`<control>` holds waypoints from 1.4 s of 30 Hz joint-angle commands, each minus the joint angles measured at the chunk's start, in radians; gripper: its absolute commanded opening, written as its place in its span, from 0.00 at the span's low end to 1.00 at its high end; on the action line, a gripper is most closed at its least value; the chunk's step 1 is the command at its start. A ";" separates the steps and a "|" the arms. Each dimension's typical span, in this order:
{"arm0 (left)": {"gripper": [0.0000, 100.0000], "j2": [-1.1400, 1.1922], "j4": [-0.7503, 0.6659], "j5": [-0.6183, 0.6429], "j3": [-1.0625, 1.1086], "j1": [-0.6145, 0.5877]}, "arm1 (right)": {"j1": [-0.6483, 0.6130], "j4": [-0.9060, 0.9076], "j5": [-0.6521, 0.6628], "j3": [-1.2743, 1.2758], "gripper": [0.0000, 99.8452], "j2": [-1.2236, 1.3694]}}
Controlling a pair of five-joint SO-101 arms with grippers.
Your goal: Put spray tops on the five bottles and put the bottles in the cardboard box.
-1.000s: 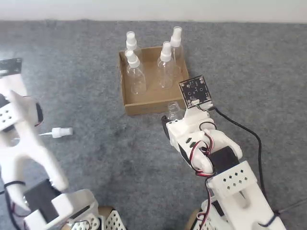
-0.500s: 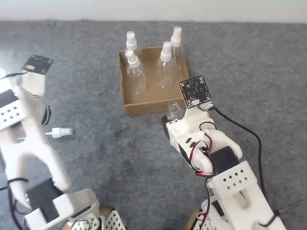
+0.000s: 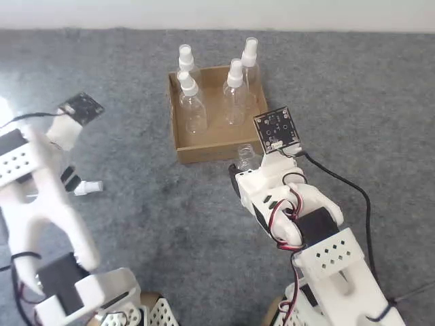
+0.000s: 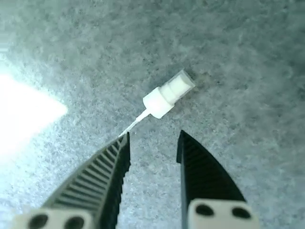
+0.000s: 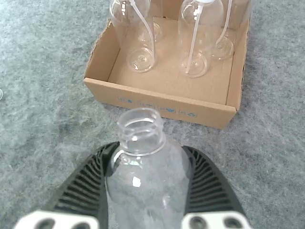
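Four bottles are standing in the box; right hand is gripping a fifth bottle; left hand, parted, is hovering over a spray top.

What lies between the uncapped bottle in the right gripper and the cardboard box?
A bare strip of grey carpet separates the uncapped bottle from the cardboard box, seen in the right wrist view.
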 commanded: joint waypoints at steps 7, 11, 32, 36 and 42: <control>0.15 -0.002 0.003 -0.261 0.077 0.008 | 0.013 -0.022 -0.003 -0.008 0.03 -0.028; 0.15 -0.002 -0.018 -0.328 0.104 0.008 | 0.013 -0.022 -0.003 -0.008 0.03 -0.027; 0.15 -0.002 -0.388 -0.422 0.329 0.008 | 0.013 -0.022 -0.003 -0.008 0.04 -0.025; 0.15 -0.002 -0.387 -0.422 0.328 0.020 | 0.013 -0.022 -0.003 -0.008 0.04 -0.025; 0.15 0.012 -0.381 -0.422 0.326 0.057 | 0.013 -0.022 -0.003 -0.008 0.04 -0.025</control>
